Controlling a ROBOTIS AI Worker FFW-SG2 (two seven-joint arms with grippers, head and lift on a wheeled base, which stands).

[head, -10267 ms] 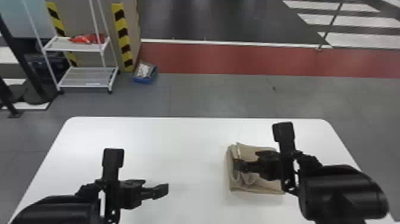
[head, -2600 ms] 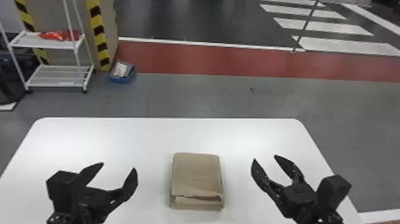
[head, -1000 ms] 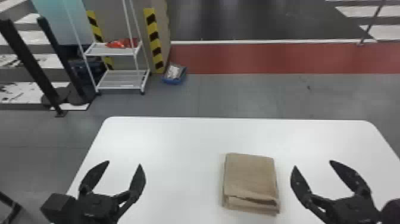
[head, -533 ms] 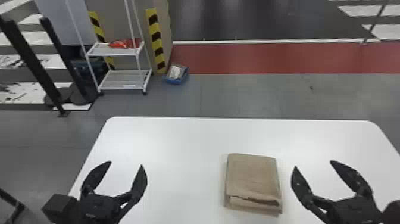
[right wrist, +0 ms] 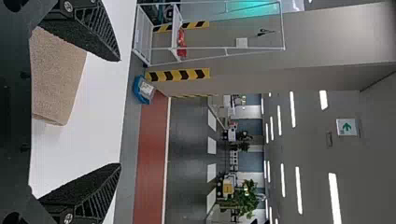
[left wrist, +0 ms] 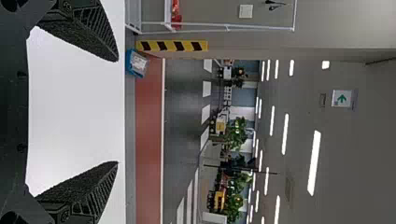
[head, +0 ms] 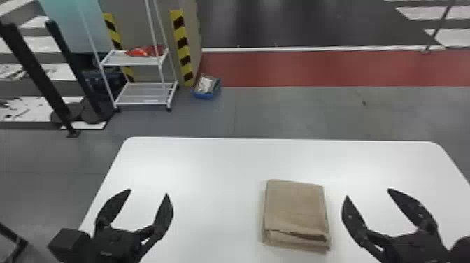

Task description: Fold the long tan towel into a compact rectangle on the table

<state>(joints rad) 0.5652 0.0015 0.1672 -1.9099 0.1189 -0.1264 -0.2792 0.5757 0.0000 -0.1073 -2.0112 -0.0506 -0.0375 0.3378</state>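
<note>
1. Since the towel [head: 295, 210] lies as a flat, compact rectangle on the table [head: 209, 175], I judge folding essentially done; step in hand: leave it undisturbed.
2. Clock taken on head view, 12 away from robot. Towel sits at 3 o'clock from left gripper [head: 148, 192], 9 o'clock from right gripper [head: 368, 193]. Both grippers spread wide, holding nothing.
3. Method: keep right gripper clear during any sideways travel; its near finger is well above the cloth. Should the loose 6 o'clock edge need tidying, press lightly from above; dragging could shift layers.
4. Head view gives full outline and gap between layers at 6 o'clock; right wrist view resolves the cloth's grainy weave.
</note>
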